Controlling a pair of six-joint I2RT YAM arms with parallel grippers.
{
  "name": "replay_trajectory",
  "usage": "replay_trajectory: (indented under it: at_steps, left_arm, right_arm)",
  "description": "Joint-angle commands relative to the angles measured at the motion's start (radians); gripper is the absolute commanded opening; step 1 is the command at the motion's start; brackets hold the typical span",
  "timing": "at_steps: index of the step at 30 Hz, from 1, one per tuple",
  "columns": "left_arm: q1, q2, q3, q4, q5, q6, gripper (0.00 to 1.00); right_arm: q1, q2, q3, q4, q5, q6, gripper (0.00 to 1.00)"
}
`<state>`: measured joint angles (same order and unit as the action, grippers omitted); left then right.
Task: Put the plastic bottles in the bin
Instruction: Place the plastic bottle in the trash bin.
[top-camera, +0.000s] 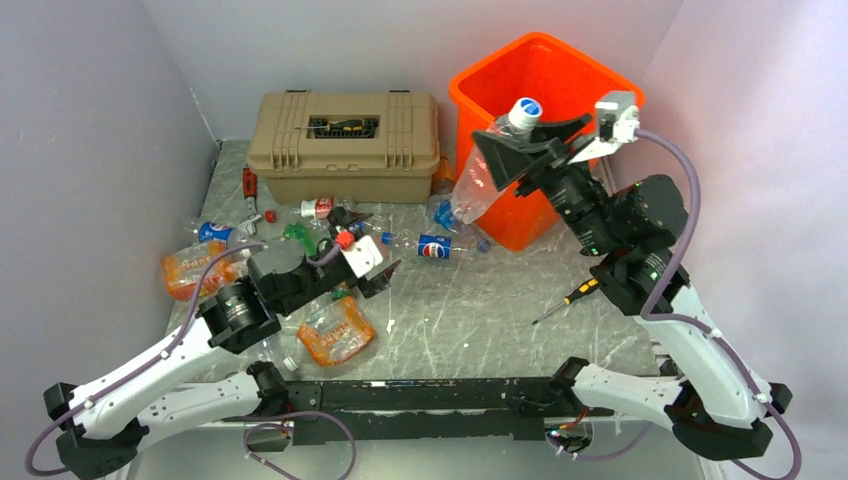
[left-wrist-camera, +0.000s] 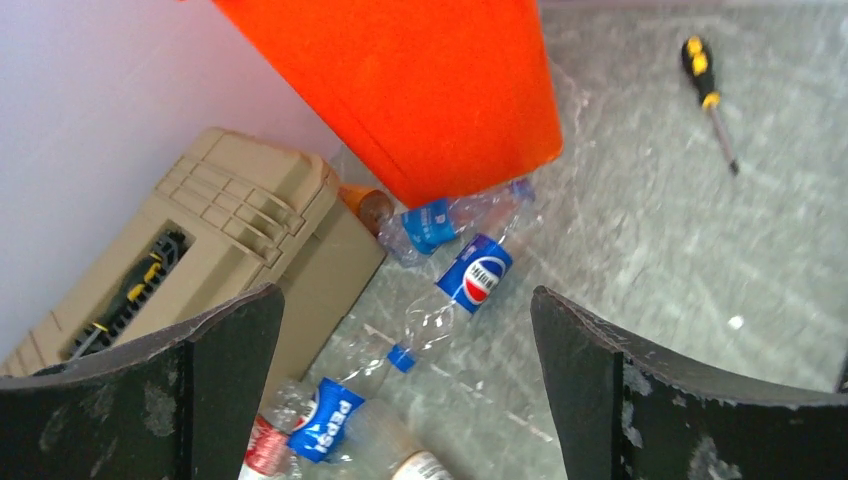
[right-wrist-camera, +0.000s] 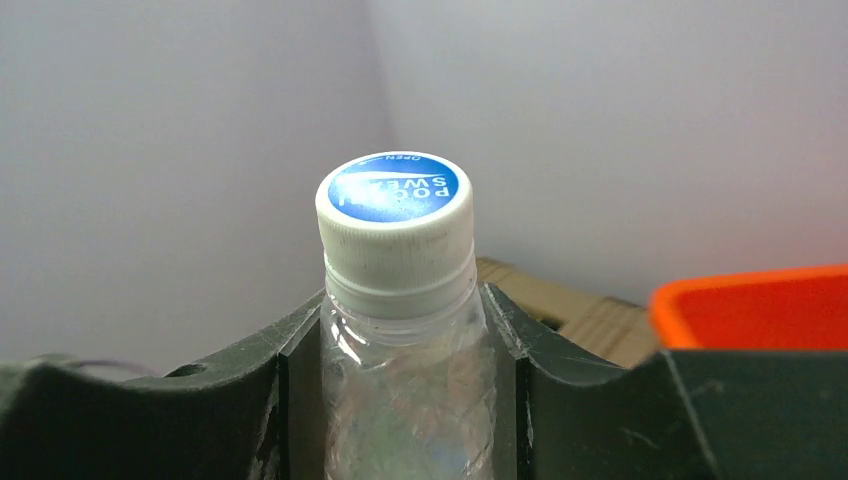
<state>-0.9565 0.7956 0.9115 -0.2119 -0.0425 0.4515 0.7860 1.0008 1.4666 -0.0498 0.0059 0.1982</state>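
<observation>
Right gripper (top-camera: 525, 138) held a clear bottle (top-camera: 478, 190) by its neck, jaws narrowed just under the white-and-blue cap (right-wrist-camera: 395, 205). It sat high in the upper middle of the overhead view, at the near-left corner of the orange bin (top-camera: 575, 60). The bottle's body hung down and to the left, in front of the bin's outer wall and not over its mouth.

Left gripper (left-wrist-camera: 405, 300) stood wide and held nothing. It was well above the scattered bottles at centre left, with a Pepsi bottle (left-wrist-camera: 475, 275) lying ahead between its fingers.

The main risk looked like a release made too soon: with the body outside the rim, the bottle would likely drop back onto the table (top-camera: 470, 320). Carried straight across, the hanging body could also catch on the thick rim and twist in the grip or tip the bin. Lifting first would probably avoid both.

Room above the bin was open. To the right, the pale wall ran close to the right arm, leaving little swing that way. To the left, the tan toolbox (top-camera: 350, 145) stood near the bin with only a narrow gap, where another bottle lay wedged. Several bottles lay near the toolbox's front, so the left arm would have to come at them from the table side. An orange-wrapped bottle (top-camera: 335, 335) lay beside the left arm. Bare table lay at lower centre, with a yellow-handled screwdriver (top-camera: 570, 298) to its right, well apart from the bottles.
</observation>
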Motion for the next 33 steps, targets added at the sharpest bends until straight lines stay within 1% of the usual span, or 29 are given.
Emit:
replay_trajectory:
  at_steps: [1,4,7,12,15,17,18,20,22,24,27,31,33]
  left_arm:
    - [0.008,-0.033,0.061,-0.012,-0.04,-0.284,0.99]
    - [0.017,-0.102,0.0,0.042,0.009,-0.318,0.99]
    - [0.028,-0.14,-0.064,0.072,-0.043,-0.315,0.99]
    - [0.032,-0.147,-0.092,0.069,-0.134,-0.318,0.99]
    - [0.035,-0.145,-0.107,0.087,-0.146,-0.315,0.99]
    - [0.037,-0.136,-0.108,0.085,-0.152,-0.312,0.99]
    - [0.038,-0.131,-0.107,0.081,-0.156,-0.312,0.99]
    - [0.039,-0.118,-0.104,0.074,-0.163,-0.314,1.0]
    - [0.04,-0.107,-0.102,0.069,-0.169,-0.321,1.0]
    - [0.04,-0.097,-0.1,0.072,-0.185,-0.332,0.99]
    - [0.042,-0.077,-0.1,0.073,-0.223,-0.345,0.99]
    - [0.042,-0.047,-0.094,0.063,-0.282,-0.344,0.99]
    - [0.043,-0.036,-0.092,0.061,-0.307,-0.344,0.99]
  right_arm:
    - [-0.001,-0.04,-0.028,0.102,0.277,-0.186,0.17]
    - [-0.001,-0.047,-0.043,0.164,0.405,-0.262,0.16]
    - [-0.001,-0.041,-0.045,0.216,0.499,-0.331,0.16]
    - [-0.002,-0.028,-0.046,0.287,0.57,-0.428,0.16]
    - [-0.002,-0.016,-0.051,0.339,0.609,-0.483,0.16]
    - [-0.006,0.009,-0.05,0.4,0.639,-0.554,0.15]
    - [-0.016,0.029,-0.045,0.448,0.656,-0.614,0.15]
    - [-0.054,0.082,-0.009,0.48,0.683,-0.658,0.14]
    - [-0.116,0.131,0.039,0.476,0.678,-0.632,0.14]
    - [-0.196,0.177,0.082,0.452,0.643,-0.559,0.13]
    - [-0.314,0.261,0.171,0.373,0.593,-0.41,0.13]
    - [-0.476,0.359,0.272,0.219,0.5,-0.167,0.13]
    - [-0.534,0.4,0.303,0.165,0.459,-0.081,0.14]
